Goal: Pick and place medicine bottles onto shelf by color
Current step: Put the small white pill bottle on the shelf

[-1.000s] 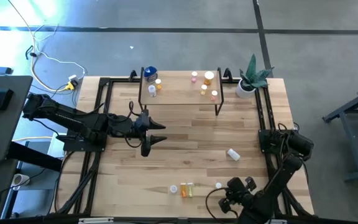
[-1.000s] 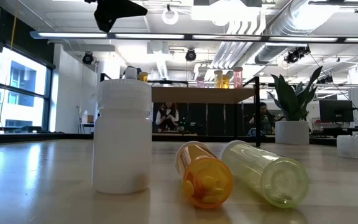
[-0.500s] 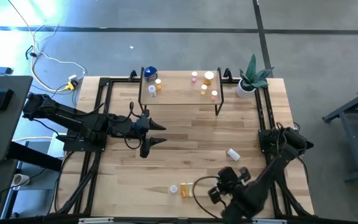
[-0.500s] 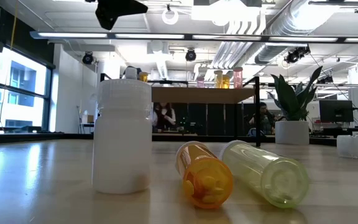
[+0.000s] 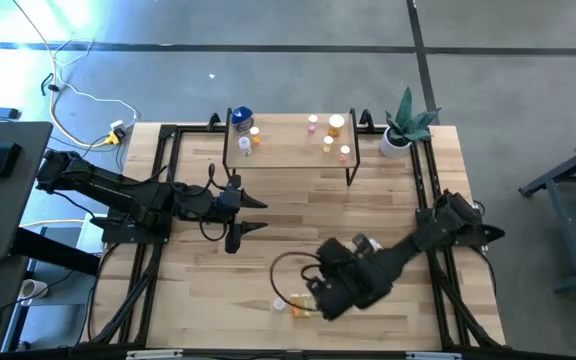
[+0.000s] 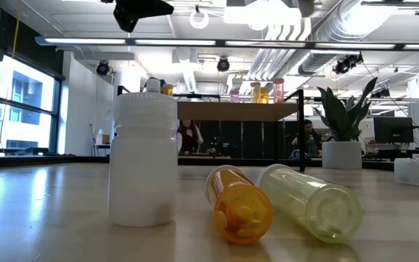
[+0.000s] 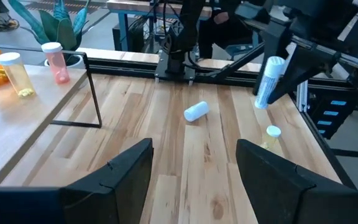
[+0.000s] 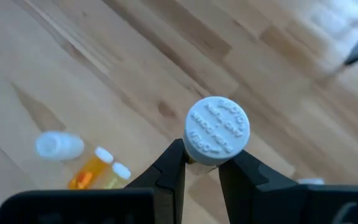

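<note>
Right gripper point(image 8: 201, 160) clamped on white-capped bottle point(image 8: 217, 129), newly swung inward from near edge, bound for shelf point(image 5: 288, 152); left gripper point(image 7: 194, 148) agape, empty.

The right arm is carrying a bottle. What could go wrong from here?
1. The right gripper pinches the white-capped pale bottle just beneath its cap, so it could swing or slip in the jaws.
2. It hangs well above and to one side of the lying orange bottle and the upright white plastic bottle; a low move might knock them.
3. The low light-wood shelf carries bottles, so placing could topple one.
</note>
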Robot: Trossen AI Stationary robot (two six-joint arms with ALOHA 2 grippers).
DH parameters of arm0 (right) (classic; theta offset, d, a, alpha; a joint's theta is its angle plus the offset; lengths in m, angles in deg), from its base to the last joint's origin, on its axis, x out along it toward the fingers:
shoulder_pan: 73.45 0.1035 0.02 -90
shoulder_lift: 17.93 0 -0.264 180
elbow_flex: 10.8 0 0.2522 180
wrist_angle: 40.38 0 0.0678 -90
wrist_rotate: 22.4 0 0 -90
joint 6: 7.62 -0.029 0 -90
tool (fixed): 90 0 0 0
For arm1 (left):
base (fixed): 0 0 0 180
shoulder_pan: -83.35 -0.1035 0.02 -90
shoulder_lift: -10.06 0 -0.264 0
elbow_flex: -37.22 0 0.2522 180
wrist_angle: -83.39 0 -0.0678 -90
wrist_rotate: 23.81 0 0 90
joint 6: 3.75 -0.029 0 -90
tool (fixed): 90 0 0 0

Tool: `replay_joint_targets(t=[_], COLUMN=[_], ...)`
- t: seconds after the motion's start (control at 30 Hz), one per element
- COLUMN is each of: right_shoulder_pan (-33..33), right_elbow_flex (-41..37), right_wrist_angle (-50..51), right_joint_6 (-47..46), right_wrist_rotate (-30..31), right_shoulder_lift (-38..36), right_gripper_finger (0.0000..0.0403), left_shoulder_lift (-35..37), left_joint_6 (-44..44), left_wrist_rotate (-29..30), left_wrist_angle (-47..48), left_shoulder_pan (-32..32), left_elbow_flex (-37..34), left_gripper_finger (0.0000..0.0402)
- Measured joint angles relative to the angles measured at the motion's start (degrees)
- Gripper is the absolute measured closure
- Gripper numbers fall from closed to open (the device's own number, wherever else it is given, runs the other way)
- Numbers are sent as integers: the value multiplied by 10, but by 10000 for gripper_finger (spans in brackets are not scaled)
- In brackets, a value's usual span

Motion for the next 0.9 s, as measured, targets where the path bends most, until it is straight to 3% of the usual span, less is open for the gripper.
replay_joint_targets(t=[0.2,0.57,0.9], right_shoulder_pan=[-59,-154,-214], right_elbow_flex=[32,85,131], right_wrist_angle=[-15,-78,-88], right_joint_6=[117,364,538], right_wrist_rotate=[-3,-71,-123], right_shoulder_lift=[0,0,0], right_gripper_finger=[340,340,340], left_shoulder_lift=[0,0,0], left_joint_6=[0,-11,-10], left_wrist_rotate=[0,4,28], left_wrist_angle=[-9,-18,-100], left_shoulder_pan=[0,0,-25], left_elbow_flex=[0,0,0], left_gripper_finger=[179,179,179])
